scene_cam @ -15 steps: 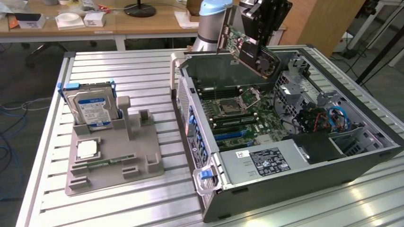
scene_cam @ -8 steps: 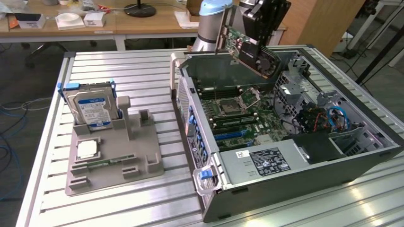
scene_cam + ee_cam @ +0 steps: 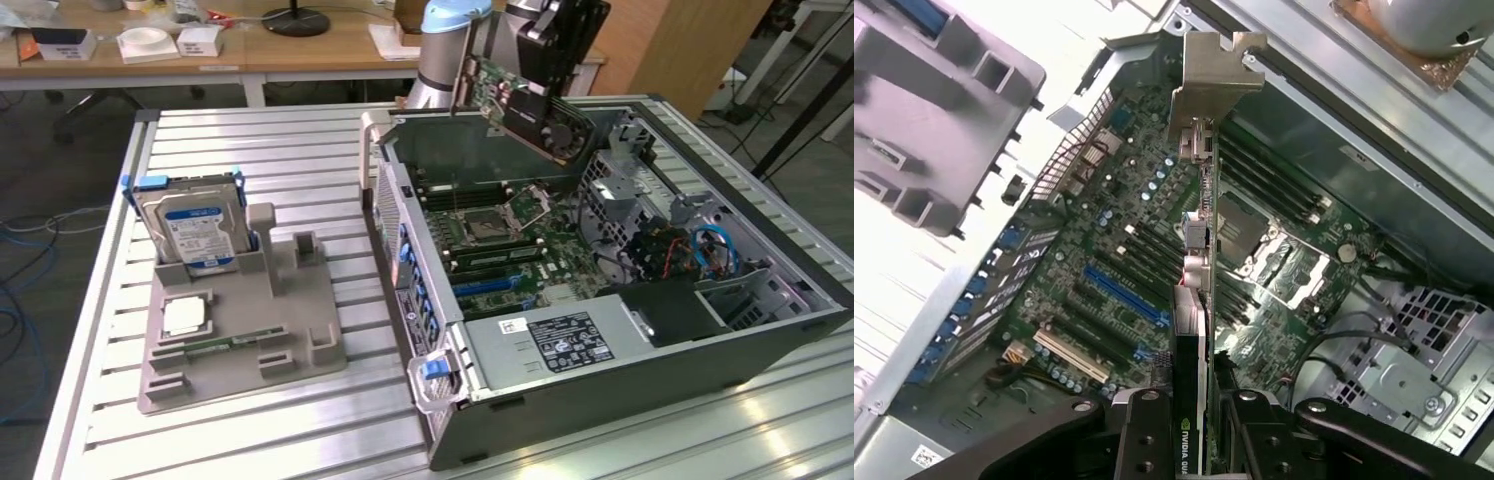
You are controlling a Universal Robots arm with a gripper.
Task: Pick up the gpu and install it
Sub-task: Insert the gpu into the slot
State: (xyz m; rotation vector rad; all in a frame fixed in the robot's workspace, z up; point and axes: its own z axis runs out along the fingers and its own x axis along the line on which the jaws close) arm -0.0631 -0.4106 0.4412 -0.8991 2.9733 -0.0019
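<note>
Green-boarded graphics card [image 3: 537,105] hangs clamped edge-on in my gripper [image 3: 1194,430], tilted above the open computer case [image 3: 641,400], not yet seated. I judge this the carry-over step; seating calls for squaring its edge to the blue slot [image 3: 1124,293].

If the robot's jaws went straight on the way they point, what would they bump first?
Probably the motherboard in the open case; the gpu clamped in the jaws of the gripper would touch it first. Depth is unclear.
</note>
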